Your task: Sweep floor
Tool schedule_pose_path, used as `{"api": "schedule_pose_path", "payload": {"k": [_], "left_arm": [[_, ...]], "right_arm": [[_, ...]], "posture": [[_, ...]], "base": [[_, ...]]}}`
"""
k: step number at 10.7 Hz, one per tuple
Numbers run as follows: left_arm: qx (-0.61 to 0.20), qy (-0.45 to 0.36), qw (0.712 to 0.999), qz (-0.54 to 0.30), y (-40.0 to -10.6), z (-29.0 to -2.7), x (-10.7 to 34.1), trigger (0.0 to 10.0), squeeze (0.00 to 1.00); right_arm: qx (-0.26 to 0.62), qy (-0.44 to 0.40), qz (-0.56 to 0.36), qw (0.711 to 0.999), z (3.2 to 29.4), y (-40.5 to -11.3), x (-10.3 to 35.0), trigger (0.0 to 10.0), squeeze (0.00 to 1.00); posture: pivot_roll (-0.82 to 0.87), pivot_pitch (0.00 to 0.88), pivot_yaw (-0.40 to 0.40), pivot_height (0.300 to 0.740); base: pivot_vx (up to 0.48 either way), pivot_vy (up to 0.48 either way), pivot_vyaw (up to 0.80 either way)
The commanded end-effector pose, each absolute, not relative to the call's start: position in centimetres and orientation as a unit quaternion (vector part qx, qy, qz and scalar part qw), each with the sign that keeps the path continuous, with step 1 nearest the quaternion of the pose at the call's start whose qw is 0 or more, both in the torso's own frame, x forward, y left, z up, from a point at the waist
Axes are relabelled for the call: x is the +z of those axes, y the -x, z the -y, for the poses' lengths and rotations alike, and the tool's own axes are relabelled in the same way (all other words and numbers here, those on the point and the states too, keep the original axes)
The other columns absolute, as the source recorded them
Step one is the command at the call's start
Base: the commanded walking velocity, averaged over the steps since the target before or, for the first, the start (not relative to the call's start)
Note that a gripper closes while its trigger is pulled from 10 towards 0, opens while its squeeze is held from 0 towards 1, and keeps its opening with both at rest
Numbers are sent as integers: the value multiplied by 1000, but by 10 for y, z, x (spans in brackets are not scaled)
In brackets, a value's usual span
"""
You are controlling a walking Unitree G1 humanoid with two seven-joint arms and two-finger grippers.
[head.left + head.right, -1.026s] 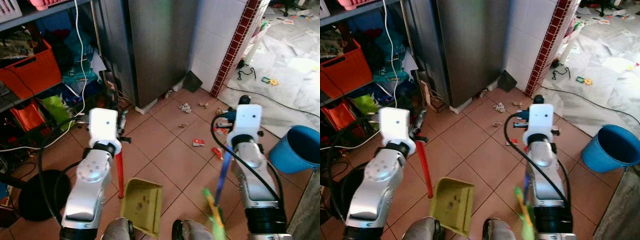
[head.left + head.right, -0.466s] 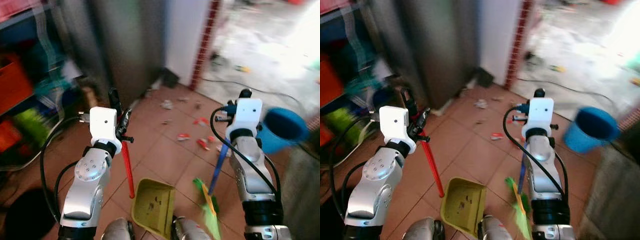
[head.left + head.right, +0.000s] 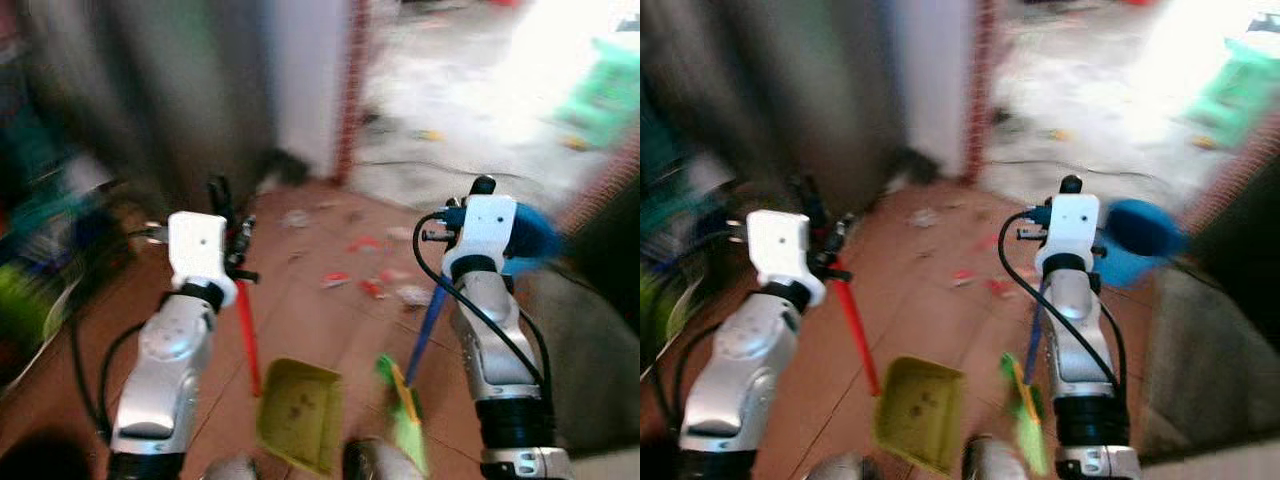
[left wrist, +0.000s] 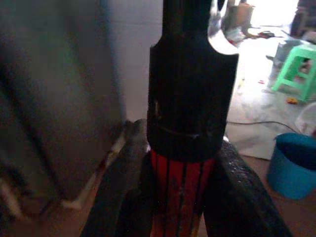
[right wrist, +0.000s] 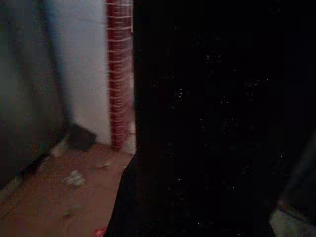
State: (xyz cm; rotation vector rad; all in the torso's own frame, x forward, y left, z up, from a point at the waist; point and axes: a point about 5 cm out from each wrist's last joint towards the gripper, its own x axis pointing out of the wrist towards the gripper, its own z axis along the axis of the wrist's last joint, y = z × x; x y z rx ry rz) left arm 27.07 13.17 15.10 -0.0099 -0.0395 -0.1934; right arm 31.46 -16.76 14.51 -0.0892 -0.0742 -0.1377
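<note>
Floor litter (image 3: pixel 340 279): lying scattered at 12 o'clock, ahead of both arms.
Left gripper (image 4: pixel 180 197): clenching the red dustpan handle (image 3: pixel 246 335).
Right gripper (image 3: pixel 455 215): finger state cannot be told; blue broom handle (image 3: pixel 425 325) hanging below it.

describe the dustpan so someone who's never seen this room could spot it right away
On the terracotta tile floor, look just ahead of the robot's feet, between its arms. The dustpan lies there: an olive-yellow open tray on a red handle, unlike the green broom with its blue handle beside it.
</note>
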Motion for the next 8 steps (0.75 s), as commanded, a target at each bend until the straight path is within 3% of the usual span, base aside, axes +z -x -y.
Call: {"api": "schedule_pose_path", "payload": {"k": [1,8], "left_arm": [[-115,15,991,61,-272,-124,168,10000,0],[-127,16,990,66,-271,-122,169,10000,0]], "right_arm": [[-87,57,31,994,176,-314,143,10000,0],[-101,84,49,990,178,-315,148,10000,0]], "posture": [[4,90,12,740],[6,87,16,740]], "base": [[394,0,0],[452,0,0]]}}
